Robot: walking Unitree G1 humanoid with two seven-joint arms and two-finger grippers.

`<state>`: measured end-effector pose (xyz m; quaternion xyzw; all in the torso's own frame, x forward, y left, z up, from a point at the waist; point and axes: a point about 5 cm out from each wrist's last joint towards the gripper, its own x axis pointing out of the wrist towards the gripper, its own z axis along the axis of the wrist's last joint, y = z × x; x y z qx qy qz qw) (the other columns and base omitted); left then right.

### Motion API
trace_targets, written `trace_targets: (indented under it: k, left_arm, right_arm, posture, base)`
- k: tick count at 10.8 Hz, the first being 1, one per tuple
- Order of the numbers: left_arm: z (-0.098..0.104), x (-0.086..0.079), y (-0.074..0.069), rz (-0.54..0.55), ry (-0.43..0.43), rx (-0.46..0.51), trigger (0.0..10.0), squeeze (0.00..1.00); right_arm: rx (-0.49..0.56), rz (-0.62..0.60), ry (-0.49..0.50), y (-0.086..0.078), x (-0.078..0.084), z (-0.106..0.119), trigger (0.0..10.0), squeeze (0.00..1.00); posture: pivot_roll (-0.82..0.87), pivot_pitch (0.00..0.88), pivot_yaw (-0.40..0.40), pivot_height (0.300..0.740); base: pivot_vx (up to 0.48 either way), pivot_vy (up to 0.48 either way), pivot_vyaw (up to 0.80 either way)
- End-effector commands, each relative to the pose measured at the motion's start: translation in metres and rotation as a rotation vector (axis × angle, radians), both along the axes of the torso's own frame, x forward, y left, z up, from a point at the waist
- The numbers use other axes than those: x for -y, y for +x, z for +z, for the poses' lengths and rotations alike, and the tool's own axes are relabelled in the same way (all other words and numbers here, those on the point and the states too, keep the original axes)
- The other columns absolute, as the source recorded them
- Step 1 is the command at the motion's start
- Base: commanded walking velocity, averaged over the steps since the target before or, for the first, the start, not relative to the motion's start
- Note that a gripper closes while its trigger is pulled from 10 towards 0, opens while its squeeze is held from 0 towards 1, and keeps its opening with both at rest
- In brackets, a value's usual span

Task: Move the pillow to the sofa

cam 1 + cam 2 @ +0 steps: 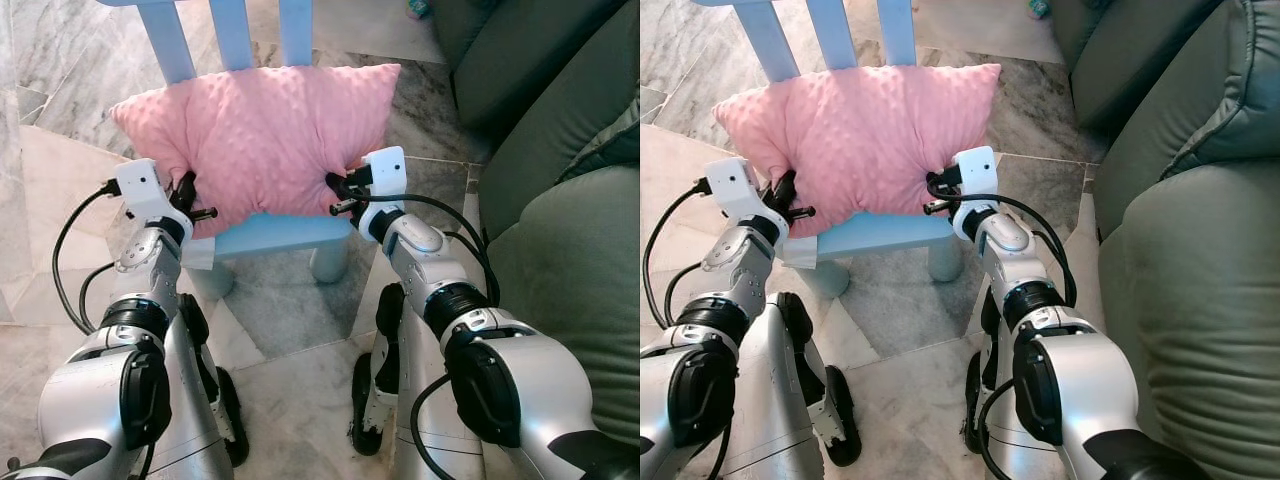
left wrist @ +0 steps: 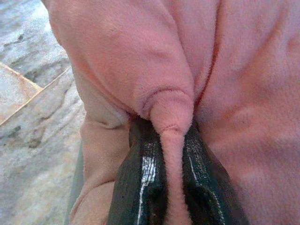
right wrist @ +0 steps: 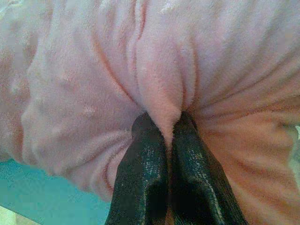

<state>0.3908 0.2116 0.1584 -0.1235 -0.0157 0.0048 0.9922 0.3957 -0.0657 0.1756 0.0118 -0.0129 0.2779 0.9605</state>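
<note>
A pink dimpled pillow (image 1: 262,130) leans on the seat of a small light-blue chair (image 1: 275,233), against its back slats. My left gripper (image 1: 186,194) is shut on the pillow's lower left edge; a fold of pink fabric (image 2: 171,123) is pinched between its black fingers (image 2: 143,176). My right gripper (image 1: 338,186) is shut on the pillow's lower right edge, with fabric bunched between its fingers (image 3: 187,164). The grey-green sofa (image 1: 575,250) stands at my right.
Marble floor (image 1: 290,310) surrounds the chair. The chair's leg (image 1: 328,262) stands just to the left of my right arm. A second sofa section (image 1: 520,60) sits at the far right. A small colourful object (image 1: 418,8) lies on the floor at the top edge.
</note>
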Motion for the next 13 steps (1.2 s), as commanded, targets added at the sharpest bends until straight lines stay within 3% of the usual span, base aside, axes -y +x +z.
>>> trace_targets:
  k: [1,7,13]
  left_arm:
    - [-0.021,0.005,-0.006,-0.02,0.001,-0.078,0.0,0.0]
    - [-0.015,0.015,-0.005,-0.027,0.017,-0.004,0.0,0.0]
    - [-0.015,0.015,-0.005,-0.027,0.017,-0.004,0.0,0.0]
  right_arm:
    - [-0.041,0.026,-0.018,-0.005,-0.006,-0.013,0.0,0.0]
    - [0.027,-0.004,0.014,-0.001,0.0,0.0,0.0,0.0]
    - [0.027,-0.004,0.014,-0.001,0.0,0.0,0.0,0.0]
  posture:
    - [0.09,0.479,-0.058,0.453]
    - [0.08,0.448,-0.055,0.453]
    - [0.08,0.448,-0.055,0.453]
  base:
    - [0.0,0.0,0.0]
    - [0.0,0.0,0.0]
    - [0.0,0.0,0.0]
